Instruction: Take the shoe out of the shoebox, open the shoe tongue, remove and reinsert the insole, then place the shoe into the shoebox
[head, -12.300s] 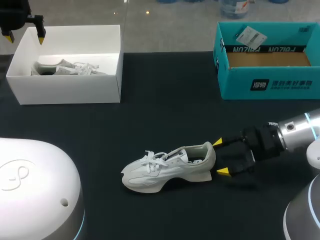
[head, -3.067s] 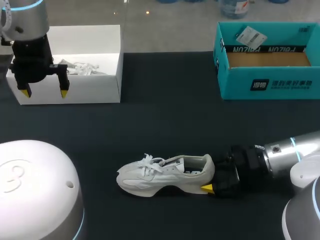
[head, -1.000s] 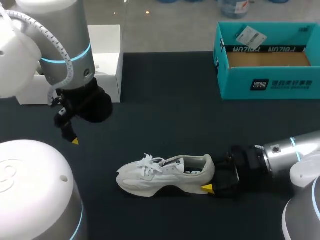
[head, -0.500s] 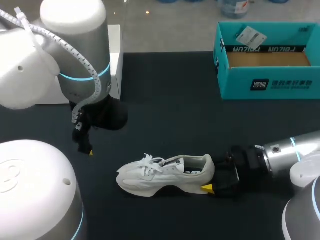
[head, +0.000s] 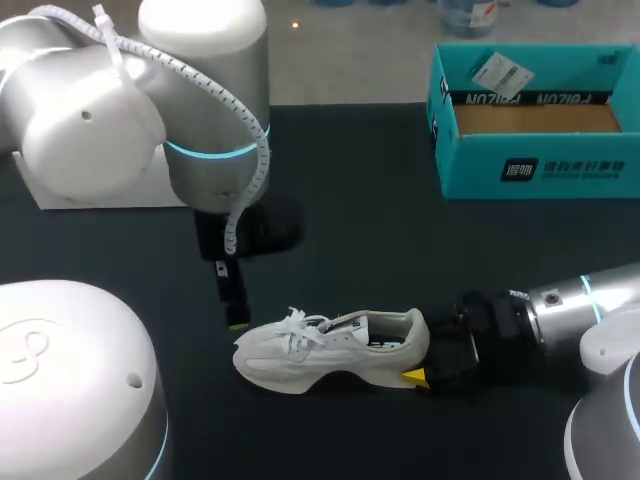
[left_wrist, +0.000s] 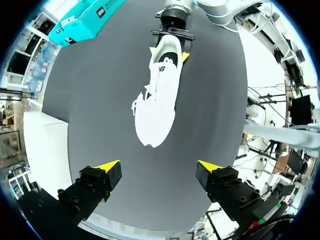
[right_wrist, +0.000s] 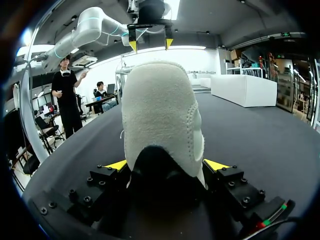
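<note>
While the black table (head: 350, 200) fills most of the scene, the bulkiest thing over it is my left arm (head: 200, 120), which comes in from the left and hides much of the white shoebox (head: 100, 195) at the far left. A teal box (head: 530, 170) stands at the far right, well apart from the work. The shoe (head: 320, 350) is out of the shoebox and stands on its sole near the front middle of the table, toe toward the left arm and heel toward the right. The right gripper (right_wrist: 166, 164) is clamped on the heel, one yellow tip pressing each side. The left gripper (left_wrist: 159, 166) hangs just off the toe, its jaws spread wide with nothing between them.

The step in hand looks to be opening the tongue. To do it well, the right gripper should hold the heel firm and low so the shoe cannot slide or tip. The left gripper needs to travel along the shoe, past the laces (left_wrist: 142, 100), to the tongue (left_wrist: 160, 70) at the front rim of the dark opening (left_wrist: 170, 57). It would be best to narrow the jaws, pinch only the tongue's free edge clear of the lace loops, and draw it gently up and toward the toe. A snagged lace would likely drag the whole shoe.
</note>
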